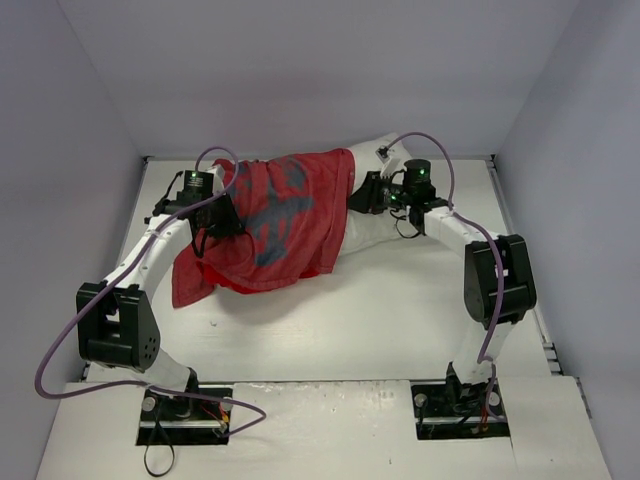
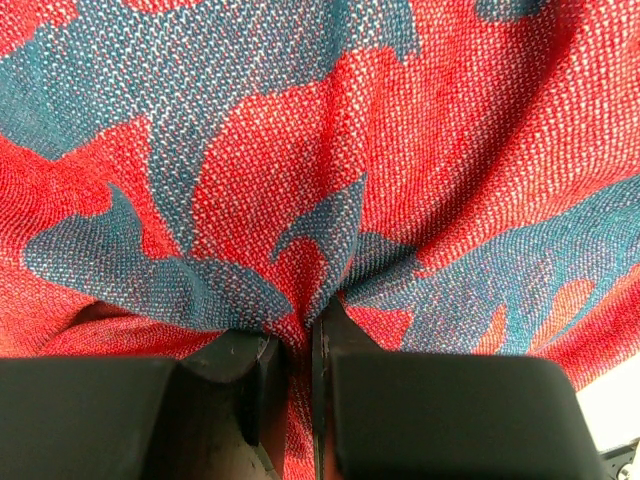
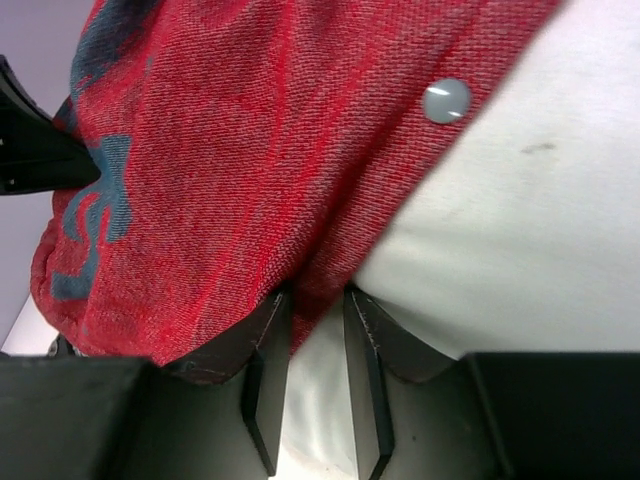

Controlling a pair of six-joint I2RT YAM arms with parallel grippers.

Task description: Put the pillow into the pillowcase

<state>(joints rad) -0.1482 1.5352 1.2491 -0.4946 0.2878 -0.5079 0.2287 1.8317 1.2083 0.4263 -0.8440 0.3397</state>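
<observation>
Firmly, left claw (image 2: 300, 335) pinches the pillowcase (image 2: 300, 150); right claw (image 3: 318, 300) is at its hem (pillow (image 3: 520, 230) alongside).

left arm (image 1: 150, 248), right arm (image 1: 462, 232): white links, black joint housings (image 1: 118, 325), green LEDs (image 1: 417, 171), purple cables (image 1: 428, 136), black fingers (image 3: 262, 370), black bolted bases (image 1: 185, 418).

From above, the pillowcase (image 1: 280, 215) hides most of the pillow (image 1: 370, 235); only white at centre right shows. Its bluish print is too blurred to read. In the right wrist view, whether the right gripper (image 3: 318, 310) pinches cloth is unclear.
</observation>
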